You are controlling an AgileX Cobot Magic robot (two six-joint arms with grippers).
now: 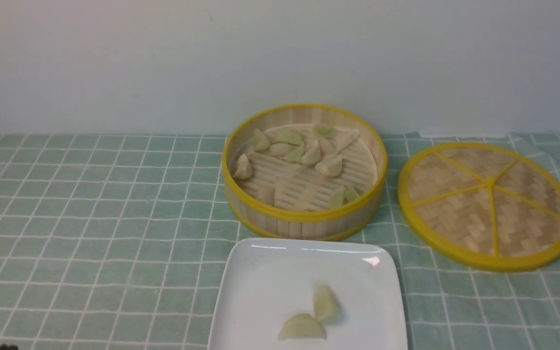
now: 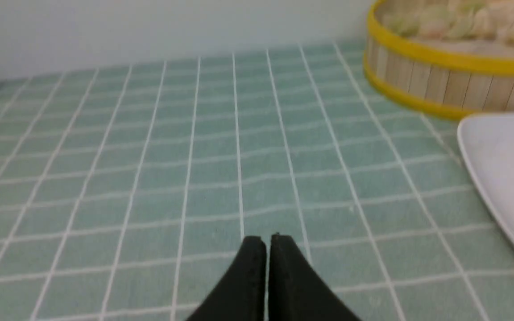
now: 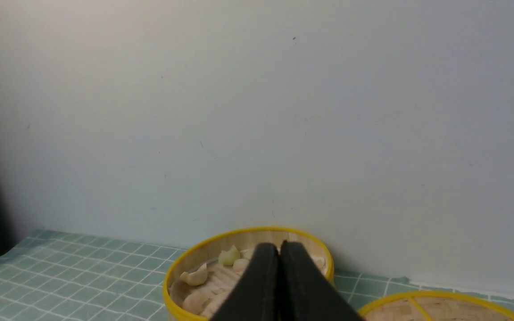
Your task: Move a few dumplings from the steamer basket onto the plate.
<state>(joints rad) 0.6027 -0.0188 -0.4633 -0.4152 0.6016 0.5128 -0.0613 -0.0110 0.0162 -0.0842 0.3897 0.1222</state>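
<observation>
The steamer basket (image 1: pixel 304 216) stands at the table's middle back with several dumplings (image 1: pixel 329 166) inside. The white plate (image 1: pixel 260 291) lies just in front of it and holds two dumplings (image 1: pixel 325 302), (image 1: pixel 302 327). Only the tip of my left gripper shows in the front view, at the bottom left corner. In the left wrist view my left gripper (image 2: pixel 267 240) is shut and empty, low over the cloth, left of the plate (image 2: pixel 502 174) and the basket (image 2: pixel 444 76). In the right wrist view my right gripper (image 3: pixel 279 248) is shut and empty, raised, with the basket (image 3: pixel 194 254) and its dumplings (image 3: pixel 193 276) beyond it.
The flat woven lid (image 1: pixel 487 204) with yellow spokes lies right of the basket; its edge shows in the right wrist view (image 3: pixel 440 305). A green checked cloth (image 1: pixel 90 218) covers the table. A pale wall (image 1: pixel 163 58) stands close behind the basket.
</observation>
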